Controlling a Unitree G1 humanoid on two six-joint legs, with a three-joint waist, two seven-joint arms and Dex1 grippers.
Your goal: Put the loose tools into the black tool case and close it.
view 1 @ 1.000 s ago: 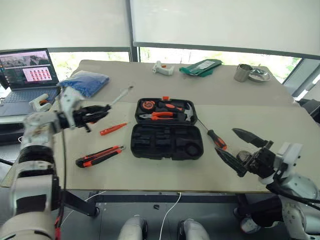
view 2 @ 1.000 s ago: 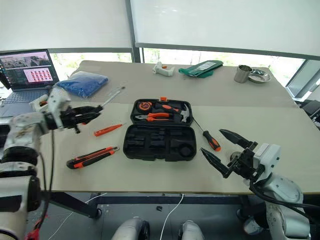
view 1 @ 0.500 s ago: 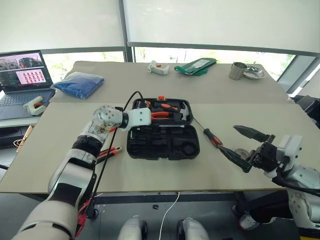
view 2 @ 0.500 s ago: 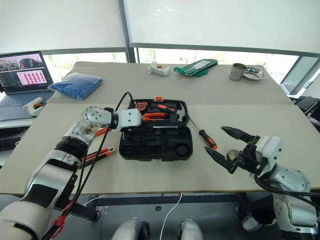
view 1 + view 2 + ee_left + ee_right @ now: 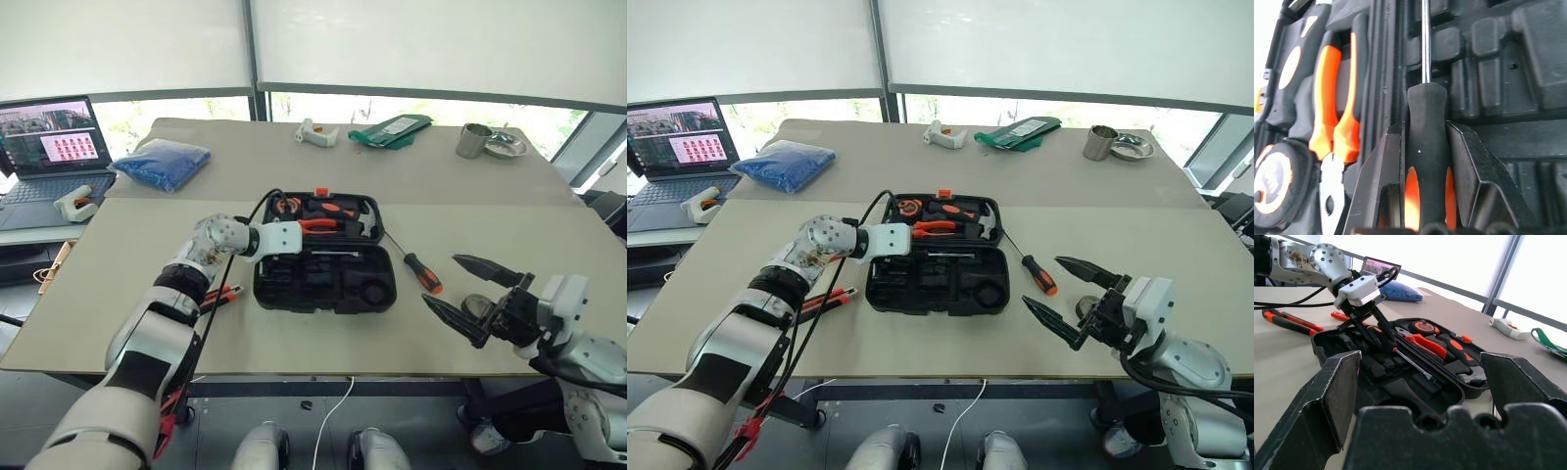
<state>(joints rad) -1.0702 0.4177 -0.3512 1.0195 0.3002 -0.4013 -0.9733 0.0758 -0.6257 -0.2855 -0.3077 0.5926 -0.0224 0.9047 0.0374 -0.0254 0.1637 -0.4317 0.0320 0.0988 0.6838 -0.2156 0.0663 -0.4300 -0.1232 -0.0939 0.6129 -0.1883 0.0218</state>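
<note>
Swung over the black tool case (image 5: 328,284), left claw (image 5: 1369,325) clamps a screwdriver (image 5: 1426,127), shaft along the hinge.

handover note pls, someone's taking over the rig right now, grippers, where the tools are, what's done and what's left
Left gripper: shut on a black-and-orange screwdriver, holding it over the slots of the open black tool case.
Right gripper: open, empty, over the table's near right part.
Still loose: second black-and-orange screwdriver right of the case; utility knife and slim orange screwdriver left of it.
Done: none of the loose tools seated yet.
Left: seat this screwdriver, load the others, close the case.
</note>
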